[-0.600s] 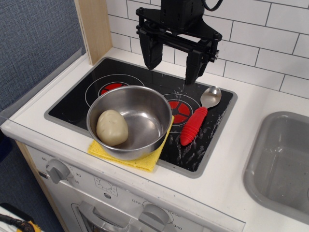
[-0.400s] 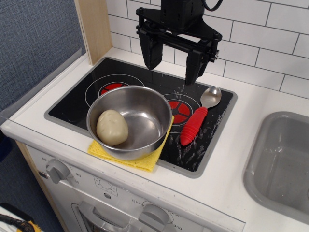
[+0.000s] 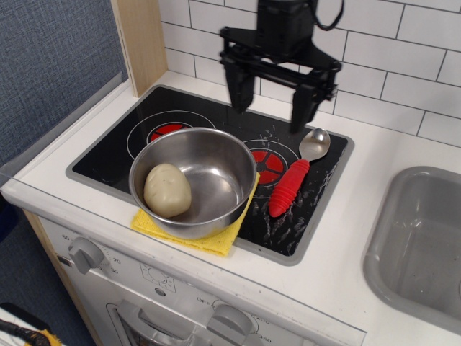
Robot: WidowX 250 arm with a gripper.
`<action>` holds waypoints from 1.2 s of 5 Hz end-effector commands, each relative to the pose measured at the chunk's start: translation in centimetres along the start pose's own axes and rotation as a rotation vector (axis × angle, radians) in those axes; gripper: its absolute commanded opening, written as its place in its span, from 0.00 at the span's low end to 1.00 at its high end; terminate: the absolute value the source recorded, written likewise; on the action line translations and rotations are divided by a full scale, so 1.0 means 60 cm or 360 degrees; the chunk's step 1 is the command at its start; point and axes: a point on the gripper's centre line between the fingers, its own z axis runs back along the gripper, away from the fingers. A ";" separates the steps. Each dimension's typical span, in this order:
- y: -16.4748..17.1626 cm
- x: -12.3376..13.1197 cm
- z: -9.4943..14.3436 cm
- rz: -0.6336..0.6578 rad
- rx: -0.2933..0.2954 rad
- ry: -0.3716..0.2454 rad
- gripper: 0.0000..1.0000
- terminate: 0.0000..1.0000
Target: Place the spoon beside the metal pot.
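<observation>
The spoon (image 3: 294,176) lies flat on the black stovetop, its red ribbed handle pointing toward the front and its silver bowl toward the back right. It rests just right of the metal pot (image 3: 193,180), a small gap between them. The pot stands on a yellow cloth (image 3: 222,241) and holds a pale potato-like lump (image 3: 167,189). My gripper (image 3: 270,108) hangs open and empty above the back of the stovetop, its two black fingers spread wide, behind and above the spoon.
A grey sink basin (image 3: 421,245) lies at the right. White tile wall runs along the back. A wooden post (image 3: 140,43) stands at the back left. Oven knobs (image 3: 86,254) sit on the front panel.
My gripper has moved a little to the right and down, still open. The spoon and pot have not moved.
</observation>
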 end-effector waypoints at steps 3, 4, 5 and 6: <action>-0.002 0.049 -0.124 0.0170 0.0034 0.0041 1.00 0.00; -0.006 0.036 -0.151 0.0172 0.0064 0.0091 1.00 0.00; -0.010 0.025 -0.175 0.0189 0.0066 0.0134 1.00 0.00; -0.018 0.019 -0.190 0.0176 0.0039 0.0153 1.00 0.00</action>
